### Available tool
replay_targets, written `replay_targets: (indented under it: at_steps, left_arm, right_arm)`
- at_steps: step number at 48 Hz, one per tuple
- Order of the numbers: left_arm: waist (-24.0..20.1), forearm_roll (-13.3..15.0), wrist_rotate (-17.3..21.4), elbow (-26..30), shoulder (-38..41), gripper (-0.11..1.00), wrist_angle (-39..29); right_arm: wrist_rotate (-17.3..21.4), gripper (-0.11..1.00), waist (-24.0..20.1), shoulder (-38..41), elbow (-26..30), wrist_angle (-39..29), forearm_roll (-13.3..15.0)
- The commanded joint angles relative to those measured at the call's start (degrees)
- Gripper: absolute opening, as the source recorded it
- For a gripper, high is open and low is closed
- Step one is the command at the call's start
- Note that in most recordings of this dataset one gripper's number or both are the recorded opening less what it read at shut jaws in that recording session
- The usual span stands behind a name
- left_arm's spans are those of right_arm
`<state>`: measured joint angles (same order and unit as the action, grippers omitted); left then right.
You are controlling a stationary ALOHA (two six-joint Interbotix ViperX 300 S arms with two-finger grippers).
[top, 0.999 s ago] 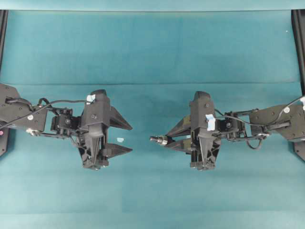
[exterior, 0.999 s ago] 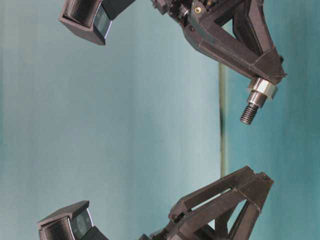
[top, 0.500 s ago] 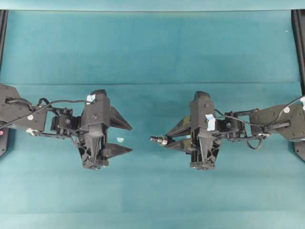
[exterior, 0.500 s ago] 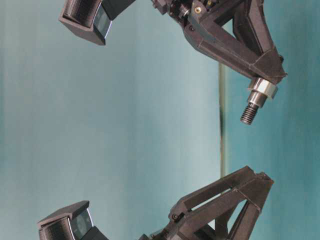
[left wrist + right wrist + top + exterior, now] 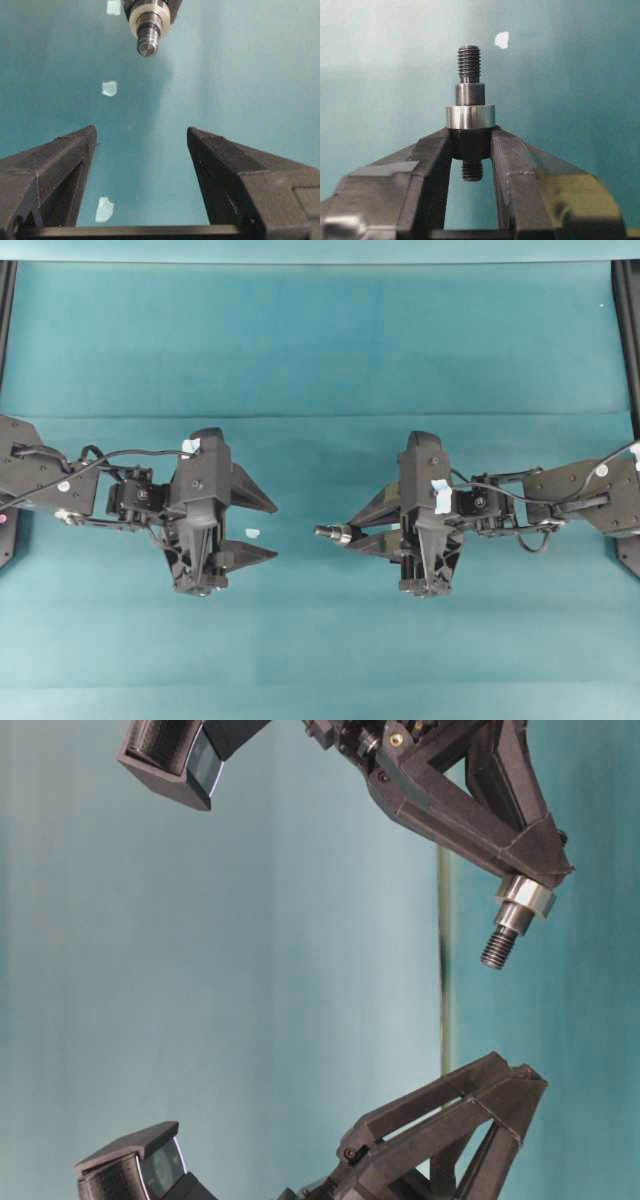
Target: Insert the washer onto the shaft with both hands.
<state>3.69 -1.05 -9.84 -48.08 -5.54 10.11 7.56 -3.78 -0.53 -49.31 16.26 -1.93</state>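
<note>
Now – right pincer (image 5: pixel 470 150) clamping shaft (image 5: pixel 469 65), washer (image 5: pixel 470 116) seated above fingertips, left pincer (image 5: pixel 141 150) agape, empty

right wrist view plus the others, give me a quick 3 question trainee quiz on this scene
1. True or false: the washer already sits on the shaft.
2. Which tool holds the shaft? A) left tool B) right tool C) neither
3. Fill in: the left tool's jaws stand ____ with nothing between them.

Key: 1 true, the silvery ring circles the rod just above the fingertips. 2 B, clamped on the dark body below the ring. 3 open; only cloth and pale chips show between them.
</note>
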Motion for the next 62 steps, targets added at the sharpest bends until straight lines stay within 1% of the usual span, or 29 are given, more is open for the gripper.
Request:
replay_targets:
  at_steps: [1, 62]
  left_arm:
    - [0.2, -0.1, 0.0, 0.6, -0.8, 0.80, 0.3]
    - [0.1, 0.0, -0.2, 0.8, -0.7, 0.80, -0.4]
  right_arm:
    - [0.7, 0.00, -0.2, -0.9, 0.5, 0.3, -0.1]
    - [0.6, 0.00, -0.2, -0.7, 0.4, -0.6, -0.1]
